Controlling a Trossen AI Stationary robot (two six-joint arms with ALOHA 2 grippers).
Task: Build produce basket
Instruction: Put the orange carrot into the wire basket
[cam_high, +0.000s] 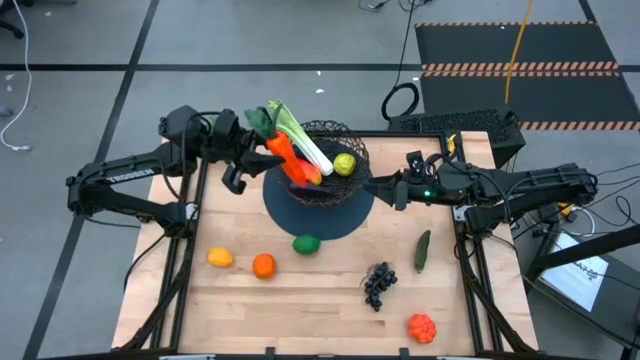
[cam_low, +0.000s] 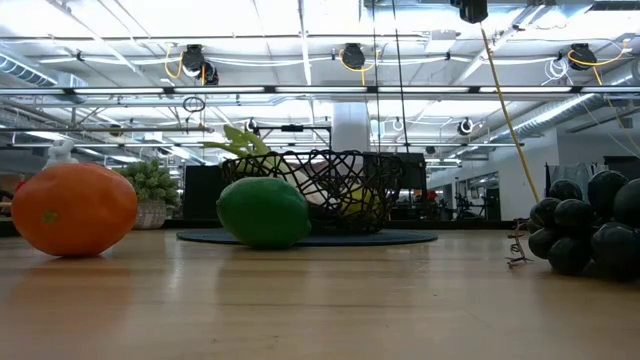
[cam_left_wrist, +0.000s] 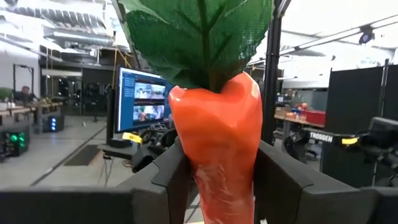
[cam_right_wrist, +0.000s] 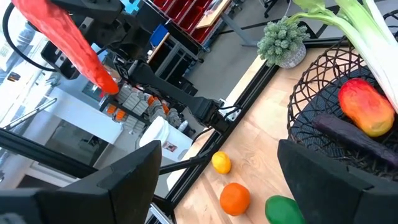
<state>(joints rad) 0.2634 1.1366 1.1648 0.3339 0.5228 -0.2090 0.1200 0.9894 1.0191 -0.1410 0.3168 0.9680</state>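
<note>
The left gripper (cam_high: 262, 160) clamps the carrot (cam_high: 284, 153) above the basket (cam_high: 345, 145), while the right gripper (cam_high: 385, 189), fingers apart, waits beside it.

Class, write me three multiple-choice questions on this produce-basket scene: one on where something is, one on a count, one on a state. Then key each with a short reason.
1. Where is the cucumber?
A. on the table, near its right edge
B. in the basket
C. in the right pincer

2. How many pieces lie loose on the bare table?
A. three
B. six
C. nine

3. What is the left pincer doing?
A. hanging open and empty
B. gripping the carrot
C. resting on the table

Key:
1 A: the high view shows it flat on the wood.
2 B: lemon, orange, lime, cucumber, grapes, tomato.
3 B: its wrist view shows both fingers pressed on the carrot.
</note>
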